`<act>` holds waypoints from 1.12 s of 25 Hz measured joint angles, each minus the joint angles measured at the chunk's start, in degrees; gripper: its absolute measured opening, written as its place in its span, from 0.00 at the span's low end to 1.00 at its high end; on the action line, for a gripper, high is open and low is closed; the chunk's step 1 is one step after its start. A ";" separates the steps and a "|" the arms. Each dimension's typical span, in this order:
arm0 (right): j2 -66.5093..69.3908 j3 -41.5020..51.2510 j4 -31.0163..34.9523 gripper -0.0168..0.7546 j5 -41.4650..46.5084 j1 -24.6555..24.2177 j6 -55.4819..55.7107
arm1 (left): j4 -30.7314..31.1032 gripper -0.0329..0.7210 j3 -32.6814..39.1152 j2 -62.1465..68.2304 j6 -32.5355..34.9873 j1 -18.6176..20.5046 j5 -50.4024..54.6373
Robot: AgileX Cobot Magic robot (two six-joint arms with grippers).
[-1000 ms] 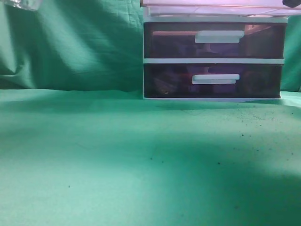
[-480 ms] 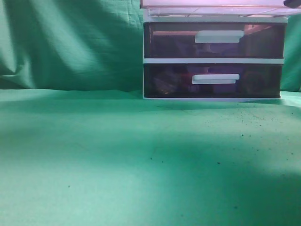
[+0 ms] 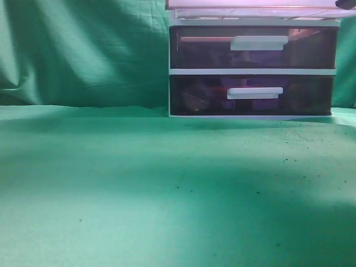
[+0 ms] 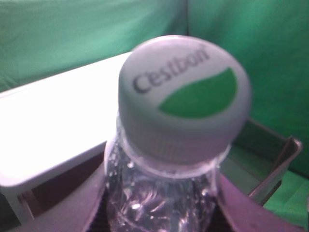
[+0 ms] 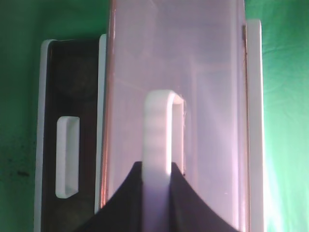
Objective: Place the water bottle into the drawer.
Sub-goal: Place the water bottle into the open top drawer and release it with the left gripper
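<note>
left wrist view is showing the water bottle (image 4: 166, 159) filling the frame, its white and green cap (image 4: 186, 96) pointing at the camera. the left gripper (image 4: 159, 212) is clamping on the bottle's body, a dark finger (image 4: 84, 208) pressing each side, likely so the bottle is hanging upright and ready to lower. below and beyond it, the white top of the drawer unit (image 4: 53, 125) and the open corner of the drawer (image 4: 270, 154) are showing, so the bottle is sitting in the air above or just beside the opening; i cannot tell which.

in the right wrist view, the right gripper (image 5: 157, 193) is closing on the drawer's white bar handle (image 5: 159, 135), the two dark fingers touching it on either side, probably holding the drawer pulled out so the opening is lying clear of the frame.

in the exterior view, the left arm is not appearing; only the right gripper's dark tip at the top right corner, the drawer's underside (image 3: 250, 6) at the top edge and the lower drawers (image 3: 253, 69) are showing.

counting: one bottle, one cap, one unit, three drawers, two grippers, both occupied.
</note>
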 joint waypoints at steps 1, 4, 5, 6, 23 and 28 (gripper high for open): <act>0.00 0.00 0.15 0.13 0.00 0.00 -0.11 | 0.01 0.40 -0.68 1.80 0.00 0.00 0.00; 0.00 0.00 0.88 0.13 0.00 0.13 -0.14 | 1.03 0.40 -1.32 6.74 0.15 1.17 0.33; 0.00 0.00 1.02 0.13 0.00 0.13 -0.14 | 1.18 0.40 -1.39 7.76 0.15 1.93 0.76; 0.00 0.00 1.02 0.13 0.00 0.13 -0.14 | 1.18 0.40 -1.45 8.81 -0.25 2.59 1.22; 0.00 0.08 1.19 0.13 0.25 0.13 -0.27 | -1.70 0.84 -1.99 11.11 -1.18 2.77 -4.15; 0.00 0.08 1.19 0.13 0.25 0.13 -0.27 | -1.70 0.68 -2.31 14.26 -1.18 2.22 -13.30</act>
